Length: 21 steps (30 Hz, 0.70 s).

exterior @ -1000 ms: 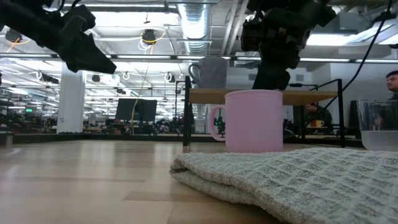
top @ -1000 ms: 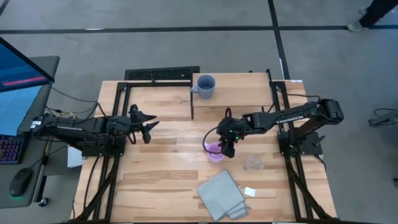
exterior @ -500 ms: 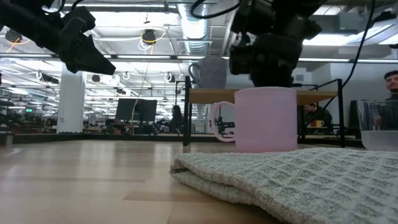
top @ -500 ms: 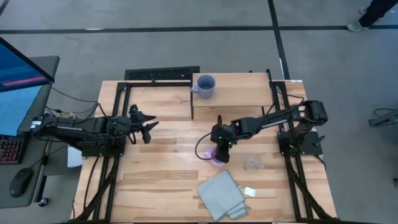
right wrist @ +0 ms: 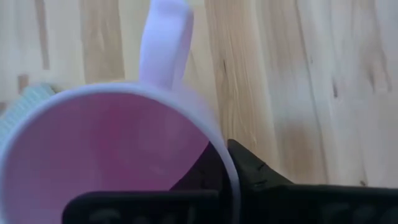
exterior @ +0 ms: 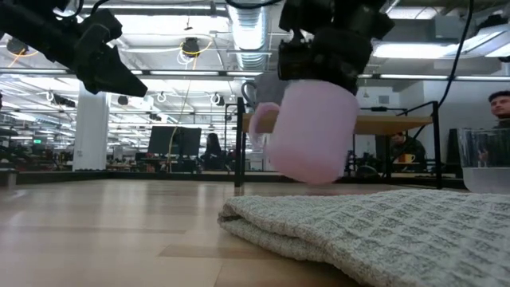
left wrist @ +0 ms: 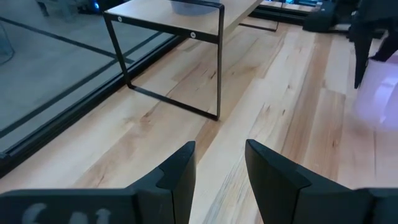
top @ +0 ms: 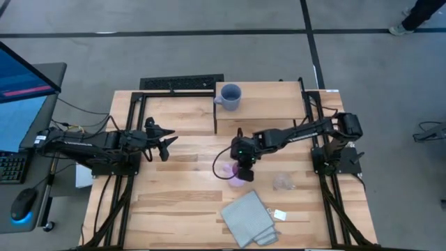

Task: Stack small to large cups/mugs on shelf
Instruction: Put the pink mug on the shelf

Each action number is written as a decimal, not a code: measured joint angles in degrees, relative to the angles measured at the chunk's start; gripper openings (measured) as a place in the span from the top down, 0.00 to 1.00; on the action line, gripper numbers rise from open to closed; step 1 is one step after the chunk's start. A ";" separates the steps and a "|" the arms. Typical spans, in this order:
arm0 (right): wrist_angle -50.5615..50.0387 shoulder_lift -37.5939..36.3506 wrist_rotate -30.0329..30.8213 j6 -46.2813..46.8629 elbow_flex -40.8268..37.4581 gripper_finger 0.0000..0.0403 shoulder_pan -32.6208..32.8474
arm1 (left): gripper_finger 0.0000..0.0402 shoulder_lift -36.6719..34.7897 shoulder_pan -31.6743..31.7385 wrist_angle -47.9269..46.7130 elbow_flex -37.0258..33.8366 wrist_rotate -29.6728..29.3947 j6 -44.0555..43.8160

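Plenty of bare table (top: 174, 202) on the left half, nothing in the way between the left gripper (top: 167, 143) and the shelf (top: 268, 104). The right side's tighter: the pink mug (exterior: 311, 131) hangs tilted off the wood, with the folded cloth (top: 247, 217) just in front and the clear cup (top: 282, 183) beside it. The blue-grey mug (top: 229, 97) takes the shelf's left corner; the rest is free.

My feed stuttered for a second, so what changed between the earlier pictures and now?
The right gripper has closed on the pink-lilac mug by its rim and lifted it, tilted, off the tabletop. The blue-grey mug on the wooden shelf, the clear cup, folded grey cloth and left gripper stayed put.
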 joint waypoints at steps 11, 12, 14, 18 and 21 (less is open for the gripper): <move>-16.41 -0.21 0.89 -0.69 5.89 0.96 -0.93 | 0.67 -0.02 0.00 0.09 0.00 -0.17 0.01; -18.39 -0.21 1.36 -1.03 6.52 0.96 -1.18 | 0.67 -0.02 0.02 0.11 0.00 -0.17 -0.12; -20.66 -0.19 1.52 -2.00 8.08 0.96 -1.53 | 0.67 0.00 0.00 0.12 0.00 -0.15 -0.17; -25.72 -0.20 1.49 -3.69 11.33 0.96 -2.58 | 0.67 0.00 0.01 0.20 0.00 -0.13 -0.40; -30.14 -0.19 1.48 -5.41 14.68 0.96 -3.87 | 0.67 0.00 0.00 0.22 0.00 -0.13 -0.42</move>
